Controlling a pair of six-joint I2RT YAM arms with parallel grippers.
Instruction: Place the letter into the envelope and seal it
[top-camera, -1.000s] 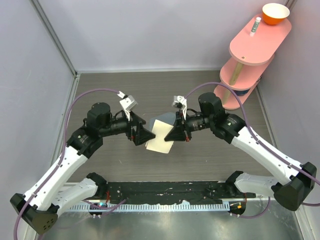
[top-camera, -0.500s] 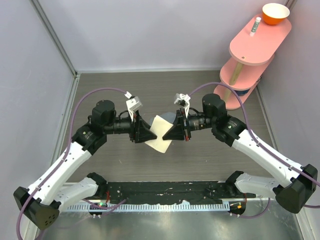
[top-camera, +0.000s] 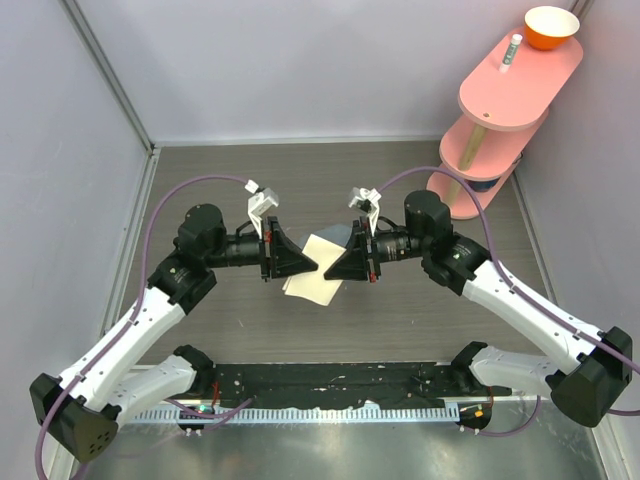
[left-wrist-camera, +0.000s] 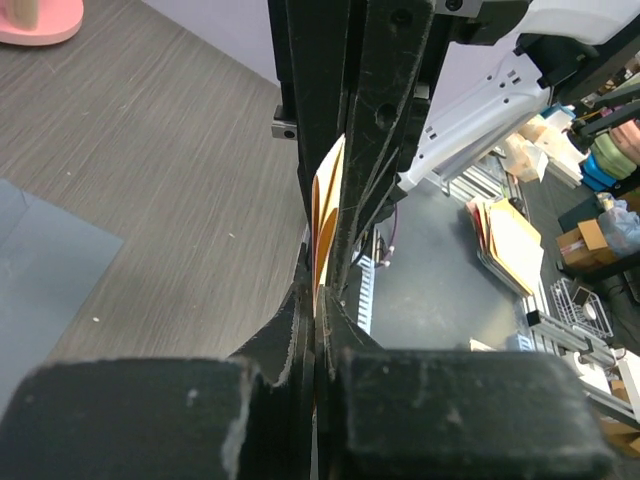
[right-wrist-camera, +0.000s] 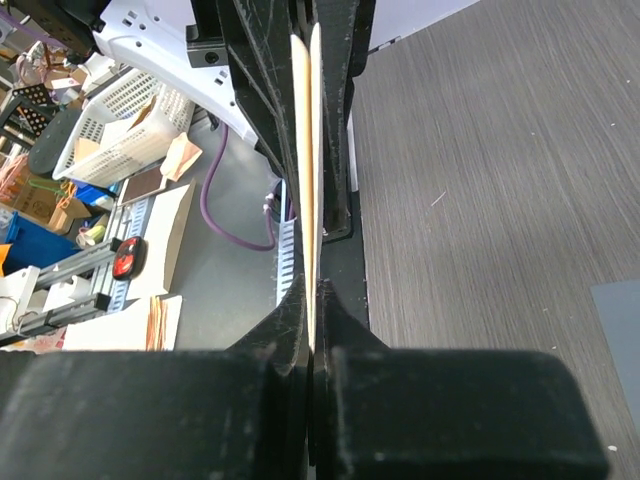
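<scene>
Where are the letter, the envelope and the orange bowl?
letter (top-camera: 314, 283), top external view, middle of sheet
envelope (left-wrist-camera: 45, 270), left wrist view, flat grey face
orange bowl (top-camera: 551, 22), top external view, white inside

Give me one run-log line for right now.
left gripper: shut on letter | right gripper: shut on letter | envelope: on table, letter not inserted

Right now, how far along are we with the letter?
Done: letter picked up. In hand: left pincer and right pincer both clamp it over the table. To do: envelope lies flat, not yet filled or sealed.
</scene>
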